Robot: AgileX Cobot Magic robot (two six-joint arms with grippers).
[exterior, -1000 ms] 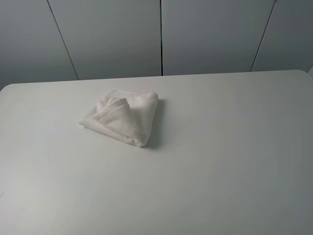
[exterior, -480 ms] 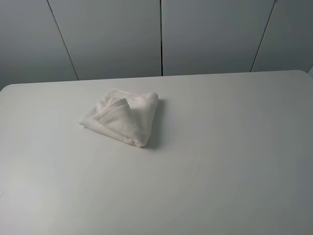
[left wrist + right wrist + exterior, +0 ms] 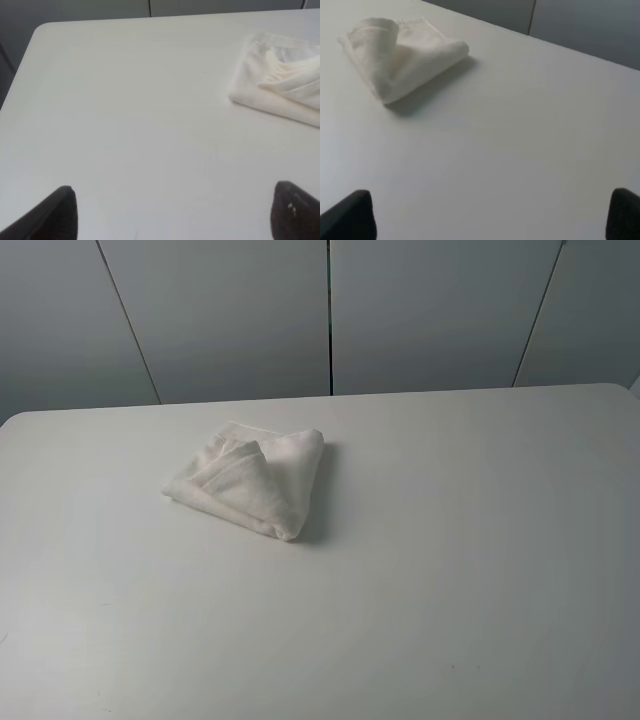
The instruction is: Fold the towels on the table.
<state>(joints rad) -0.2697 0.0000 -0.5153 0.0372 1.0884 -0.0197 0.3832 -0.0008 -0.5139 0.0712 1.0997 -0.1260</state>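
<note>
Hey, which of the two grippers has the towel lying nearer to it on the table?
Neither clearly. The towel sits left of the middle in the high view, on the left arm's side, yet both wrist views show it far beyond their wide-open jaws, untouched.

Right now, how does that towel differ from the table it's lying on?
The towel is small, while the table is far larger and spreads around it on every side. The towel is soft and rumpled, bunched in loose layers; the table is flat and smooth. The towel is brighter white; the table looks greyer and matte. Both are pale and plain, and neither gripper is touching the towel.
</note>
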